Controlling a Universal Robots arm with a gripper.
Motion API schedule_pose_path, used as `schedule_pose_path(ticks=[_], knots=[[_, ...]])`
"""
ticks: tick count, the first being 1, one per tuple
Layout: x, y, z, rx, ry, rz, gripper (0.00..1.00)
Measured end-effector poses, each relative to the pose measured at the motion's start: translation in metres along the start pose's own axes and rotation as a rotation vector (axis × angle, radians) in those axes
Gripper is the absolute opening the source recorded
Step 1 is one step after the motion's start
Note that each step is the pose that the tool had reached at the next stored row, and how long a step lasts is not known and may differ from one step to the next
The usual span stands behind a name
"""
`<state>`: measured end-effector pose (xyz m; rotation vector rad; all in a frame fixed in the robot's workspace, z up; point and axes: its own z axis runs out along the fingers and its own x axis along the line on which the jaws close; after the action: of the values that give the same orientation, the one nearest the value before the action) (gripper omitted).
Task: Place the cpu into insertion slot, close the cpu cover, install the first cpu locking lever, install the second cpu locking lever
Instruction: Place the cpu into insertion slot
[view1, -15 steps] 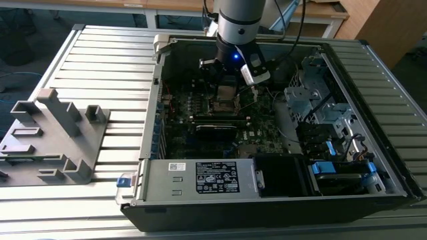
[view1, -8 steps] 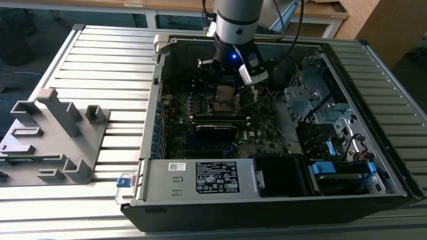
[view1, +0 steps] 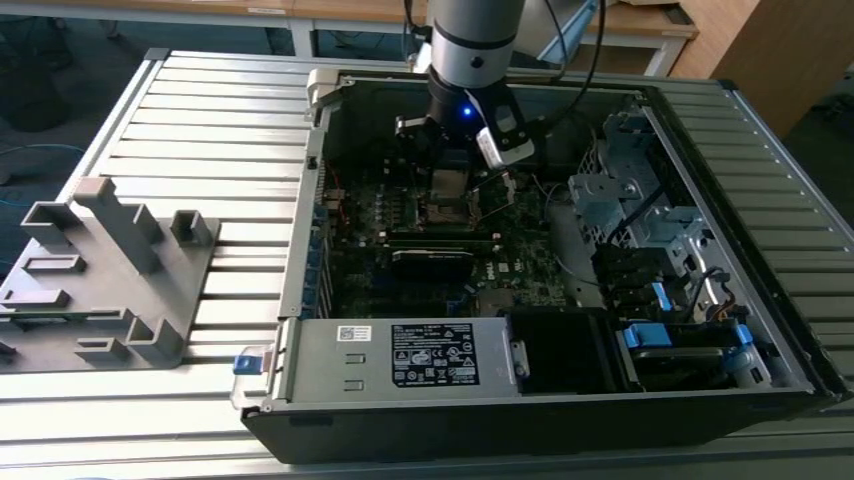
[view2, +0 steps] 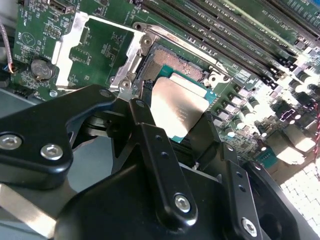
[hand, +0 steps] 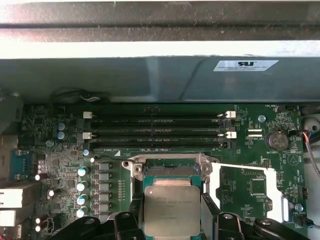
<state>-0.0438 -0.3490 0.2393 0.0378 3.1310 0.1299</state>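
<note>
Your gripper (hand: 172, 221) pinches the cpu (hand: 171, 206) by two opposite edges just above the open slot (hand: 167, 170), so square its corners to the slot and lower it flat, without force.

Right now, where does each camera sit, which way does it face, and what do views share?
Exterior view: off the arm, high up, looking down at a slant into the open computer case; shows the arm and pincer.
First wrist view: on the arm, facing the board squarely past the pincer; its fingertips show.
Second wrist view: on the arm, close behind the pincer, looking at a slant past its black links.
Shared: both wrist views show the chip gripped at the socket, cover frame open beside it.
</note>
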Motion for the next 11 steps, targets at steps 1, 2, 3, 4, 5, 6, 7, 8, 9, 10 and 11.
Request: schedule_pose_path(ticks=[1,2,3,4,5,6,7,8,9,10,11], knots=[[0.0001,0.0002,0.0006,-0.0001,0.0,0.0,0.54],[0.0002,0.0003,0.0013,-0.0001,-0.0001,0.0,0.54],[0.0005,0.0005,0.0019,-0.0003,-0.0001,0.0,0.54],[0.0009,0.0006,0.0024,-0.0003,-0.0002,0.0,0.54],[0.0013,0.0006,0.0028,-0.0002,-0.0002,0.0,0.54],[0.0018,0.0007,0.0032,-0.0003,-0.0003,0.0,0.54],[0.0021,0.0007,0.0036,-0.0003,-0.0003,0.0,0.54],[0.0023,0.0011,0.0039,-0.0001,-0.0001,0.0,0.54],[0.0027,0.0018,0.0042,-0.0002,-0.0002,0.0,0.54],[0.003,0.0024,0.0044,-0.0004,-0.0003,0.0,0.54],[0.0031,0.0027,0.0046,-0.0003,-0.0003,0.0,0.54]])
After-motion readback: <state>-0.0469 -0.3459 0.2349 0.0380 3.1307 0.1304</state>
